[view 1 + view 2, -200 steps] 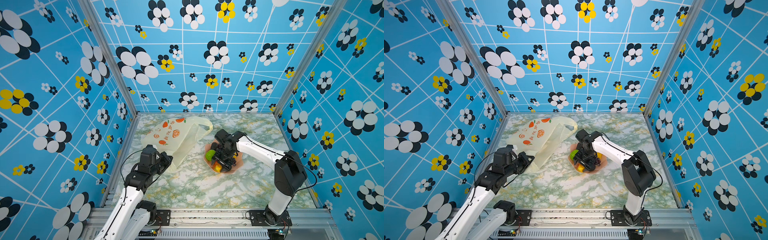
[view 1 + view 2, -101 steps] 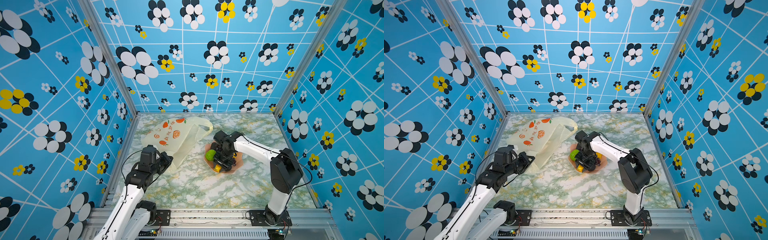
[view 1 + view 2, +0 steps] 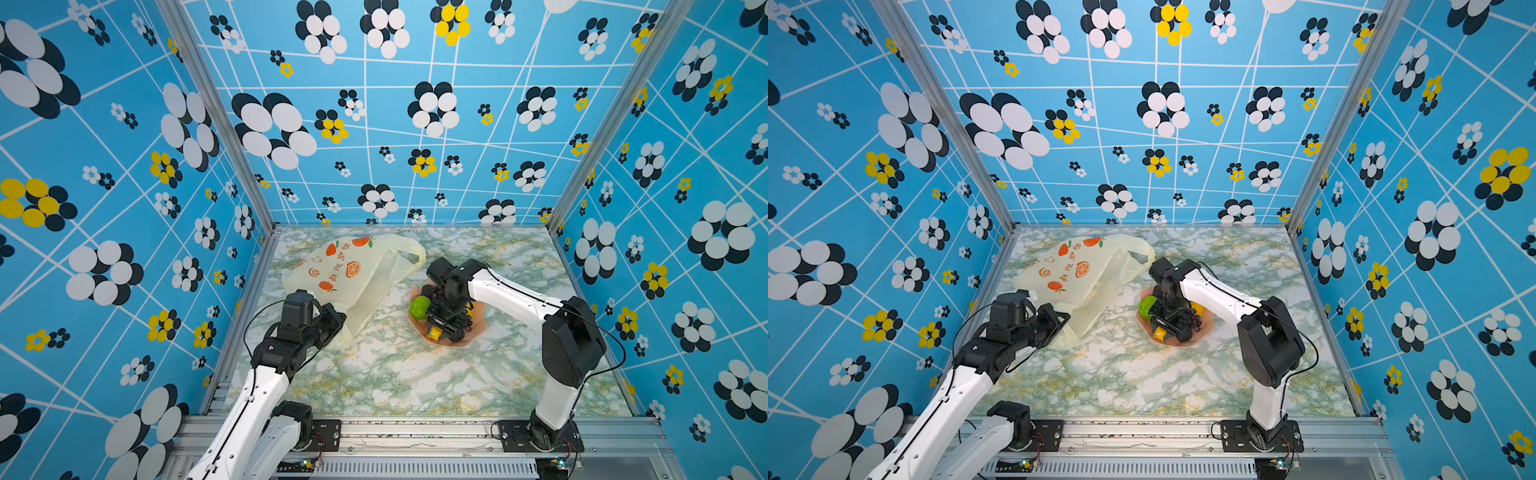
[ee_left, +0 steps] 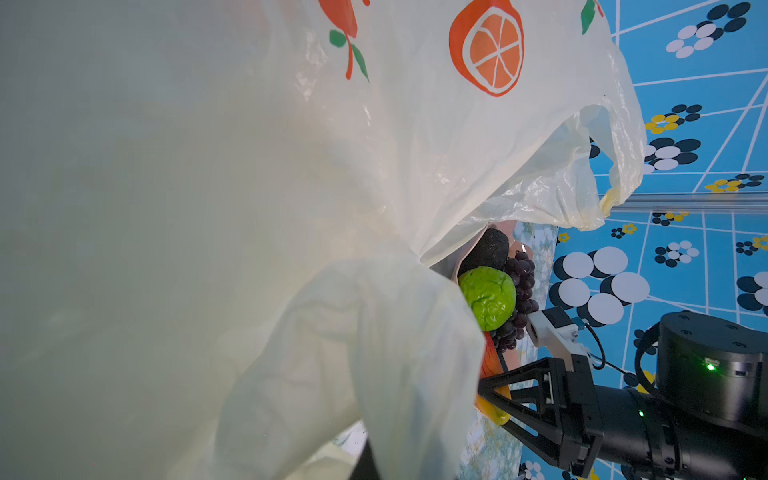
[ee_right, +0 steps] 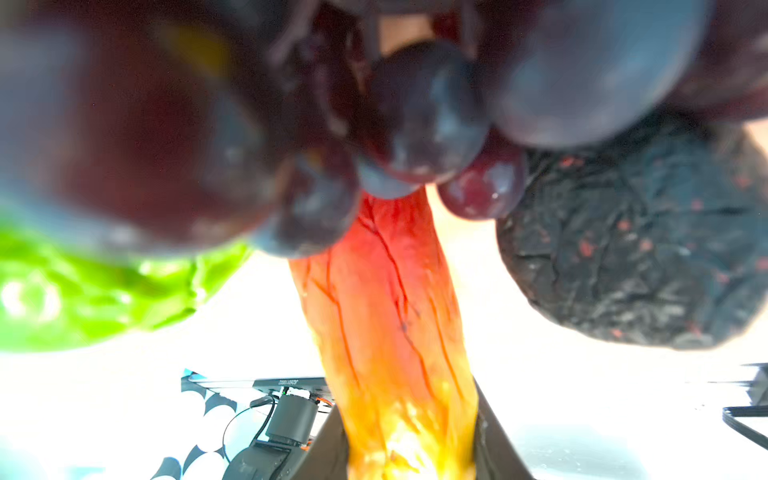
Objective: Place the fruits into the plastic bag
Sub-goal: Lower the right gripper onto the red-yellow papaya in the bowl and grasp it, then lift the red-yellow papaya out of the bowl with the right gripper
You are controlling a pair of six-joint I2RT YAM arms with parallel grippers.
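Observation:
The plastic bag [image 3: 345, 274] [image 3: 1075, 270] lies at the back left, pale yellow with orange prints. My left gripper [image 3: 338, 322] [image 3: 1061, 322] is shut on its near edge. In the left wrist view the bag [image 4: 291, 166] drapes over the fingers and hides them. The fruits sit in a pink bowl [image 3: 469, 338] [image 3: 1204, 332]: a green lime [image 3: 419, 307] [image 4: 488, 297], a purple grape bunch [image 3: 1192, 320] [image 5: 374, 124] and a dark bumpy oval [image 5: 631, 249]. My right gripper [image 3: 442, 330] [image 5: 409, 449] reaches down into the bowl, shut on a red-yellow piece [image 5: 395, 332].
The bowl stands just right of the bag's open handles [image 3: 409, 259]. Marbled tabletop [image 3: 395, 382] stretches toward the front rail. Blue flowered walls [image 3: 124, 208] enclose the left, back and right sides.
My right gripper's jaws have closed in on the red-yellow piece in the bowl, and that arm's elbow shifted slightly. The left arm and the bag have stayed still.

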